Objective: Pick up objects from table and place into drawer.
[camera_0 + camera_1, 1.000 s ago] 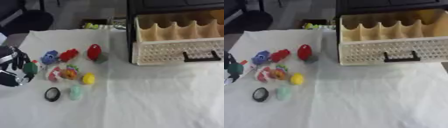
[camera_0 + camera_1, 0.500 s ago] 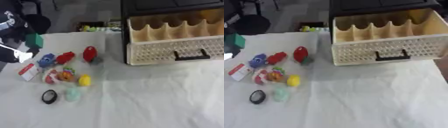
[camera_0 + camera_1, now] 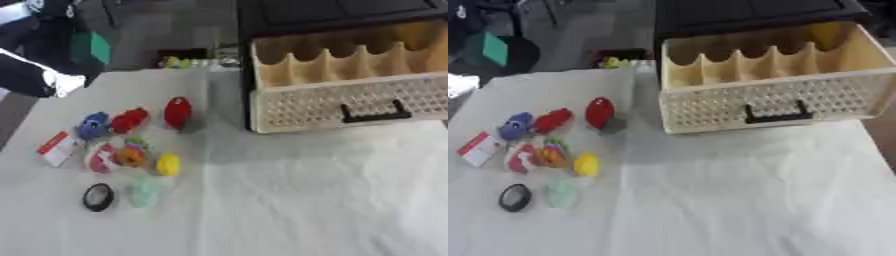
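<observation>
Drawer (image 3: 772, 95) sits pulled open at the far right of the table (image 3: 289, 200), dividers showing, black handle (image 3: 374, 114) in front, dark cabinet (image 3: 332, 12) above it. Left hand (image 3: 52, 47) raised at upper left off the table's edge, green block (image 3: 90, 47) in it; can't tell how the fingers sit on it. Right hand not seen. Left cluster on the white cloth: red egg (image 3: 178, 112), red toy (image 3: 129, 120), blue toy (image 3: 93, 125), red-white card (image 3: 58, 148), orange piece (image 3: 130, 156), yellow piece (image 3: 168, 163), pale green piece (image 3: 143, 190), black disc (image 3: 98, 196). Nothing lies between cluster and drawer. Versus a second ago: hand was low at the left edge, now lifted with the block; camera view also shifted.
</observation>
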You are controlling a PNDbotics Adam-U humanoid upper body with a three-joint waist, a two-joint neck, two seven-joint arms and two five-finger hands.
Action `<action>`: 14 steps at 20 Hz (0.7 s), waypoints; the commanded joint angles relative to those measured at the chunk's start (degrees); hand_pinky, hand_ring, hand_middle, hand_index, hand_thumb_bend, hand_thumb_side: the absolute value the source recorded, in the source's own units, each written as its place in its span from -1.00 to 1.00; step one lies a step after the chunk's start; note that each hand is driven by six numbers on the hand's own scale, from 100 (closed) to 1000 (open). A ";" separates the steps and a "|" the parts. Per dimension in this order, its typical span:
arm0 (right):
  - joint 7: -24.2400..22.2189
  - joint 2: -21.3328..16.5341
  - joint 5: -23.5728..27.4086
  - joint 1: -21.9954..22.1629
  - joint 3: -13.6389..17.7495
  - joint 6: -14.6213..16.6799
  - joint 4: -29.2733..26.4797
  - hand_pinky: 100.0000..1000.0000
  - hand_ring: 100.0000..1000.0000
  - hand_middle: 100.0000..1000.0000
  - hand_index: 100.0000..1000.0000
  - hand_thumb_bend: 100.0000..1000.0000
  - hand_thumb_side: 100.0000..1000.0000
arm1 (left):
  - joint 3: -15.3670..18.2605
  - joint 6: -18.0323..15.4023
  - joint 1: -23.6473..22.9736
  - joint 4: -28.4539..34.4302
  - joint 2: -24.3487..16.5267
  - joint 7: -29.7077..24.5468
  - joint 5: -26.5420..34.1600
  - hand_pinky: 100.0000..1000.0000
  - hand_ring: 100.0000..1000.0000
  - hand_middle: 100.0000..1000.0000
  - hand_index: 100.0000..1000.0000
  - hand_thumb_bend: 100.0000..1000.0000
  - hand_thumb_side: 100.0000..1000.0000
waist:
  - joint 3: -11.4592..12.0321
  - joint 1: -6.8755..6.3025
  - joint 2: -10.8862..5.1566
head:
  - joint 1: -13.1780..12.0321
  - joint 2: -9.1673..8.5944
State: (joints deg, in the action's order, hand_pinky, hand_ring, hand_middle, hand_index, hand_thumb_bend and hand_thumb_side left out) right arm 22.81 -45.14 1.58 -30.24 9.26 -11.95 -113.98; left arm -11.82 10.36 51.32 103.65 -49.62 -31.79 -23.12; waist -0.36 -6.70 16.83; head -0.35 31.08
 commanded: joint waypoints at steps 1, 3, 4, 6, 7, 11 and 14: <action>-0.46 -1.51 0.22 -0.82 0.11 -0.09 -0.61 -0.38 -0.41 -0.43 0.39 -0.32 1.00 | -0.26 -0.12 3.06 -1.02 0.93 -0.73 0.35 -0.55 -0.24 -0.30 -0.07 -1.00 -0.64 | -0.09 0.17 -1.59 | 0.29 -0.66; -0.62 -1.42 0.27 -0.94 0.01 -0.14 -0.61 -0.38 -0.41 -0.43 0.39 -0.32 1.00 | -0.79 -0.21 4.96 -2.11 2.55 -1.04 0.22 -0.56 -0.24 -0.31 -0.08 -1.00 -0.62 | -0.18 0.05 -1.76 | 0.55 -0.73; -0.70 -1.36 0.31 -1.03 -0.05 -0.17 -0.61 -0.38 -0.41 -0.44 0.39 -0.32 1.00 | -1.02 -0.25 5.84 -2.69 3.41 -1.10 0.17 -0.56 -0.24 -0.31 -0.08 -1.00 -0.62 | -0.24 0.00 -1.83 | 0.64 -0.78; -0.80 -1.23 0.36 -1.20 -0.10 -0.21 -0.61 -0.39 -0.41 -0.44 0.39 -0.32 1.00 | -1.50 -0.38 7.23 -3.72 4.88 -1.17 0.05 -0.57 -0.25 -0.31 -0.08 -1.00 -0.60 | -0.36 -0.13 -1.93 | 0.95 -1.03; -0.83 -1.15 0.40 -1.28 -0.11 -0.23 -0.61 -0.39 -0.41 -0.43 0.39 -0.32 1.00 | -1.74 -0.46 7.86 -4.12 5.67 -1.21 0.04 -0.57 -0.25 -0.31 -0.08 -1.00 -0.59 | -0.43 -0.21 -1.96 | 1.26 -1.30; -0.95 -0.87 0.60 -1.66 -0.18 -0.24 -0.61 -0.39 -0.41 -0.43 0.39 -0.33 1.00 | -2.40 -0.56 10.00 -5.34 8.75 -1.19 0.39 -0.58 -0.26 -0.32 -0.08 -1.00 -0.56 | -0.64 -0.39 -2.08 | 2.16 -2.25; -1.05 -0.62 0.72 -1.85 -0.24 -0.33 -0.61 -0.39 -0.41 -0.43 0.39 -0.33 1.00 | -3.07 -0.56 11.34 -5.77 10.80 -1.35 0.53 -0.59 -0.26 -0.32 -0.08 -1.00 -0.53 | -0.78 -0.56 -2.15 | 2.39 -2.72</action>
State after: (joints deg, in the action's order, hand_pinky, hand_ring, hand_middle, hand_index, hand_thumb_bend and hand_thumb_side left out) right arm 21.94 -44.91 1.81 -31.27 8.75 -12.36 -113.98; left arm -15.13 9.84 61.32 97.84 -38.55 -32.99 -22.82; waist -1.11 -7.63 16.02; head 1.79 29.09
